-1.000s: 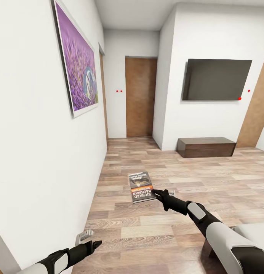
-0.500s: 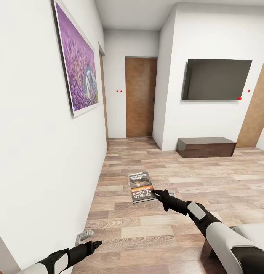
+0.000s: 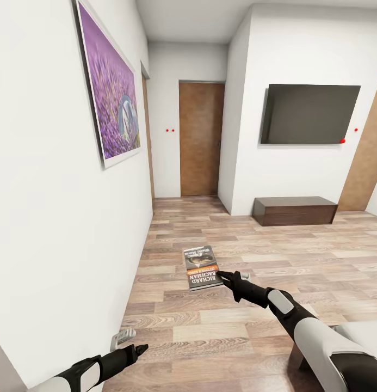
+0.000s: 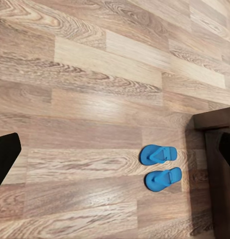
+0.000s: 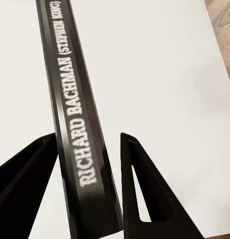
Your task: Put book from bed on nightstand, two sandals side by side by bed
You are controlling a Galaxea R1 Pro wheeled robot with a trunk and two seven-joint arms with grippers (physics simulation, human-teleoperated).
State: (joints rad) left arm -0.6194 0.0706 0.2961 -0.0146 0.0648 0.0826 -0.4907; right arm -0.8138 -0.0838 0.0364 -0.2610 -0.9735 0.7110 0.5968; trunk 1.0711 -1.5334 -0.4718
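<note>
In the head view, the thin paperback book with a dark cover and an orange-red title band (image 3: 202, 267) sits low in the middle of the frame, held out above the wood-plank floor (image 3: 275, 256). The black right claw (image 3: 225, 277) pinches it at its lower right edge, so the book lies up and to the left of the claw, its long axis running nearly up the frame and away from the robot. The black left claw (image 3: 135, 348) sits at the lower left, close to the white wall (image 3: 52, 228), with nothing in it; how far it is open cannot be told from here. A dark wooden TV cabinet (image 3: 294, 209) stands at the right under a black wall screen (image 3: 309, 113).

In the left wrist view, two bright blue flip-flop sandals (image 4: 160, 165) lie side by side, just apart, on the floor at the lower right of the frame, close beside a dark wooden corner. The two claw fingers show as dark shapes at the far left and right edges, spread wide with nothing between them.

In the right wrist view, the book's dark spine with white lettering runs up the frame between the two black fingers (image 5: 145, 199), which close on the book.

The nightstand is not in sight, so the right arm, already carrying the book, looks to be the one to set it down.
</note>
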